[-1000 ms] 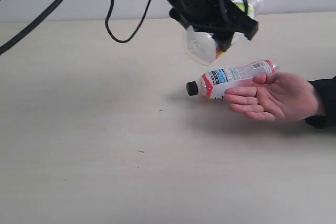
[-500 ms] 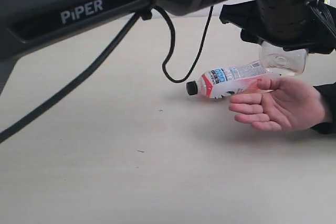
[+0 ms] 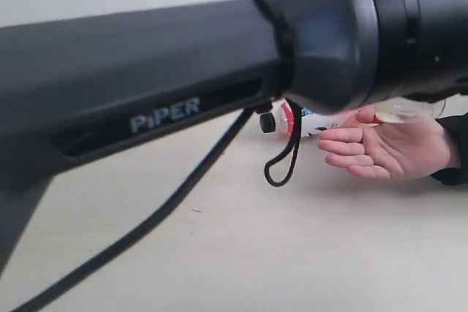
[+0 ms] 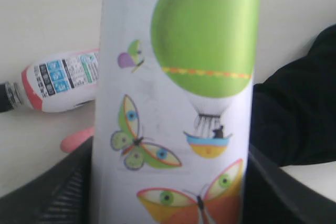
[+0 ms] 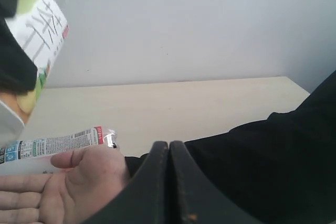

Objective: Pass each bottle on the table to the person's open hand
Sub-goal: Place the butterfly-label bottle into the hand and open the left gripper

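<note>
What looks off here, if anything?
The red-label bottle lies on its side on the table, beside the person's open hand rather than in it, possibly just awaiting handover; the palm is bare. The arm also blocks much of the exterior view. No spill or damage visible.

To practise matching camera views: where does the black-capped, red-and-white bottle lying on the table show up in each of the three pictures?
Exterior: the black-capped bottle lies mostly hidden under the arm, beside the open hand.
Left wrist: the bottle lies behind the held butterfly-label bottle, near a pink fingertip of the hand.
Right wrist: the bottle lies just beyond the hand's thumb.
Shared landmark: the open hand.
</note>
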Robot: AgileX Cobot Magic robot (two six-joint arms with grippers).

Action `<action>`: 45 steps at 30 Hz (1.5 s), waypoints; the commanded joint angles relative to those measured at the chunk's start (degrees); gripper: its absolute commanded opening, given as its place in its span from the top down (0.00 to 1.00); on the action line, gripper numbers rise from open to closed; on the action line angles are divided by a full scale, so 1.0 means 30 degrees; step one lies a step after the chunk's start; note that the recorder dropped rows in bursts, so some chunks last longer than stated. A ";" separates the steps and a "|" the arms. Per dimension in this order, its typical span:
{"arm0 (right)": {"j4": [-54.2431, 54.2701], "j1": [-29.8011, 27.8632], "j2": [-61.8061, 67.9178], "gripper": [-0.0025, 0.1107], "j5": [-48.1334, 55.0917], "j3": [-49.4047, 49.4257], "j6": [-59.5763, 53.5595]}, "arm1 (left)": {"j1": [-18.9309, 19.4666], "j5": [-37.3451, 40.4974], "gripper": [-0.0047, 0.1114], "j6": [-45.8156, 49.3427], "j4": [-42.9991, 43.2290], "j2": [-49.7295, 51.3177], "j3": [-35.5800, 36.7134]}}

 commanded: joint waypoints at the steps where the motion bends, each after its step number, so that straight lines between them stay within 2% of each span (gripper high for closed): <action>1: -0.0118 0.0042 -0.0091 0.98 -0.0217 0.0080 -0.0163 | 0.0329 -0.0546 0.96 -0.1170 -0.0732 0.0663 0.0968; 3: -0.0084 0.0042 -0.0091 0.98 -0.0217 0.0080 -0.0163 | 0.0672 -0.1129 0.96 -0.1170 -0.2228 0.0663 0.1331; 7: -0.0084 0.0042 -0.0091 0.98 -0.0217 0.0080 -0.0163 | 0.1305 -0.4670 0.96 -0.0353 -0.5345 0.0663 0.2069; 17: -0.0084 0.0042 -0.0091 0.98 -0.0217 0.0080 -0.0163 | 0.1796 -0.4310 0.96 0.0254 -0.5447 0.1356 0.2805; 26: -0.0120 0.0042 -0.0091 0.98 -0.0217 0.0080 -0.0163 | 0.1827 -0.5648 0.96 0.0253 -0.5687 0.1542 0.2805; 28: -0.0084 0.0042 -0.0091 0.98 -0.0217 0.0080 -0.0163 | 0.1873 -0.5648 0.91 0.0253 -0.5725 0.1542 0.2805; 30: -0.0084 0.0042 -0.0091 0.98 -0.0217 0.0080 -0.0163 | 0.1925 -0.5648 0.75 0.0253 -0.5760 0.1542 0.2805; 31: -0.0084 0.0042 -0.0091 0.98 -0.0217 0.0080 -0.0163 | 0.1942 -0.5648 0.62 0.0253 -0.5716 0.1542 0.2805; 32: -0.0084 0.0042 -0.0091 0.98 -0.0217 0.0080 -0.0163 | 0.1942 -0.5699 0.54 0.0253 -0.5716 0.1542 0.2805; 33: -0.0084 0.0042 -0.0091 0.98 -0.0217 0.0080 -0.0163 | 0.1942 -0.5747 0.39 0.0253 -0.5679 0.1542 0.2805; 34: -0.0084 0.0042 -0.0091 0.98 -0.0217 0.0080 -0.0163 | 0.1942 -0.5747 0.28 0.0433 -0.5640 0.1542 0.2805; 35: -0.0084 0.0042 -0.0091 0.98 -0.0217 0.0080 -0.0163 | 0.1942 -0.5848 0.24 0.0783 -0.5597 0.1542 0.2805; 36: -0.0084 0.0042 -0.0091 0.98 -0.0217 0.0080 -0.0163 | 0.1942 -0.6067 0.20 0.1717 -0.5588 0.1542 0.2805; 41: -0.0042 0.0042 -0.0091 0.98 -0.0217 0.0080 -0.0163 | 0.2163 -0.6615 0.21 0.3454 -0.5435 0.1082 0.2805; 45: -0.0042 0.0042 -0.0091 0.98 -0.0217 0.0080 -0.0163 | 0.2487 -0.6598 0.21 0.6193 -0.5435 0.0587 0.2805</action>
